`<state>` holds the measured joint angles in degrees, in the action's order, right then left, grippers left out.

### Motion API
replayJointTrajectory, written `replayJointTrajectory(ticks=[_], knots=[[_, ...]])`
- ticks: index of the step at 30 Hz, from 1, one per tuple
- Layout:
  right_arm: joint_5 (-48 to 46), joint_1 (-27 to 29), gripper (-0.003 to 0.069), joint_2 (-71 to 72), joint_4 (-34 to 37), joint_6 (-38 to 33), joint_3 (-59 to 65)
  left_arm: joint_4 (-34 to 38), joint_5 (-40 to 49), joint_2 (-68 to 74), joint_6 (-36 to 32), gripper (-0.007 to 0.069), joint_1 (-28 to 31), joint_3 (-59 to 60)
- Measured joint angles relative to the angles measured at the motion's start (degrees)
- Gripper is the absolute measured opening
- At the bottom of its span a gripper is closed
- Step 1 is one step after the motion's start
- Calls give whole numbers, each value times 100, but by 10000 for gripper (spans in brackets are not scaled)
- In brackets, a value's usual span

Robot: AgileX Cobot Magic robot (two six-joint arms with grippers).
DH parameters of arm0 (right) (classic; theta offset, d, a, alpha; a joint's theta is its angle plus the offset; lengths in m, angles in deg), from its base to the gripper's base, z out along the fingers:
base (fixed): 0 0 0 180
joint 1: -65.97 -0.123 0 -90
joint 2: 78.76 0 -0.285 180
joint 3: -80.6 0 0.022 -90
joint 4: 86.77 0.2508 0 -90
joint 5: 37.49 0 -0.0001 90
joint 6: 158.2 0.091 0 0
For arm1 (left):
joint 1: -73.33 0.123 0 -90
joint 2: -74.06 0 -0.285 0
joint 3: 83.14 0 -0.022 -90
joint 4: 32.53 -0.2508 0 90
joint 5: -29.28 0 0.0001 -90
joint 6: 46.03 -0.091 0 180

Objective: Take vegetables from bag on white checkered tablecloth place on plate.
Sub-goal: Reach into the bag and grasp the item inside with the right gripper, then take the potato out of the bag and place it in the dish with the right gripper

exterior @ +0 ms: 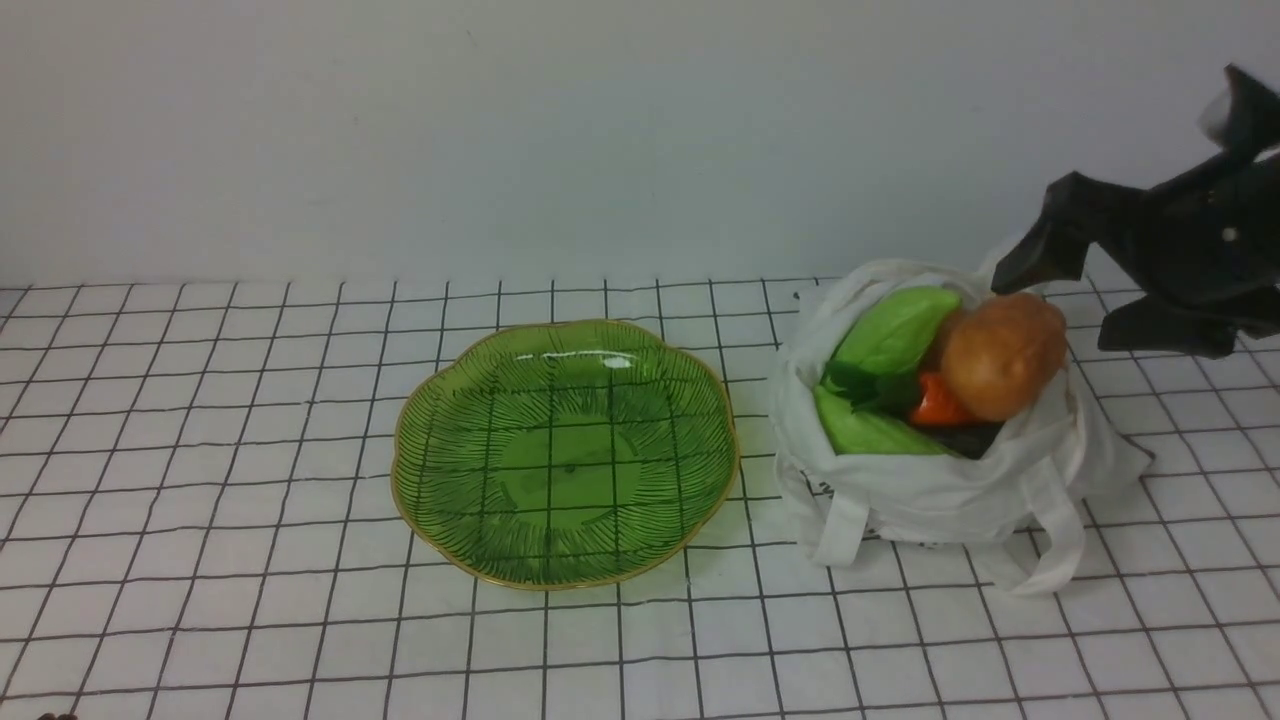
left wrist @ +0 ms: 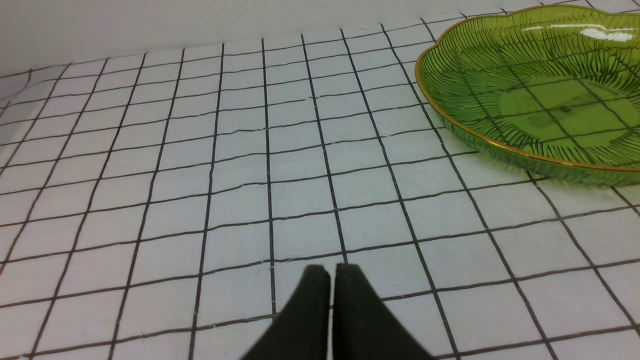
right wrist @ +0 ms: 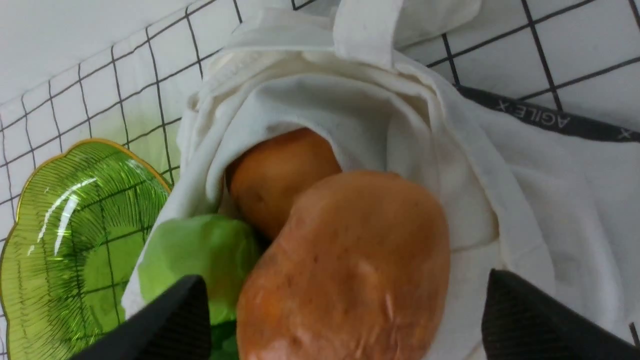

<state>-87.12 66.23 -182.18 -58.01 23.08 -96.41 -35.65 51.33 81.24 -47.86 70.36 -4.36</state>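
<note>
The white cloth bag [exterior: 930, 490] sits open on the white checkered tablecloth [exterior: 250, 450], right of the green plate [exterior: 565, 450], which holds nothing. In the bag lie a brown potato [exterior: 1000, 355], light-green leafy pieces [exterior: 895, 330] and an orange carrot [exterior: 935, 405]. My right gripper [exterior: 1052, 308] is open just above the potato, at the bag's far right rim. In the right wrist view the open gripper [right wrist: 344, 278] straddles the potato [right wrist: 350, 235], with a small tan round one [right wrist: 280, 175] behind it and a leafy piece [right wrist: 200, 255] beside it. My left gripper [left wrist: 332, 272] is shut and empty over the cloth.
The bag's strap handles [exterior: 1060, 545] hang onto the cloth in front of it. A dark band lettered AGILE X [right wrist: 550, 122] runs across the white fabric beside the bag. A plain white wall [exterior: 600, 130] stands behind the table. The plate's gold rim [left wrist: 450, 120] is near the left gripper.
</note>
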Motion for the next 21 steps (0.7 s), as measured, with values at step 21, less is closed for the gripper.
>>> replayJointTrajectory(ticks=[21], knots=[[-479,0,517,-294,-73,-87,-430,0,0,0,0,-8,0,0]])
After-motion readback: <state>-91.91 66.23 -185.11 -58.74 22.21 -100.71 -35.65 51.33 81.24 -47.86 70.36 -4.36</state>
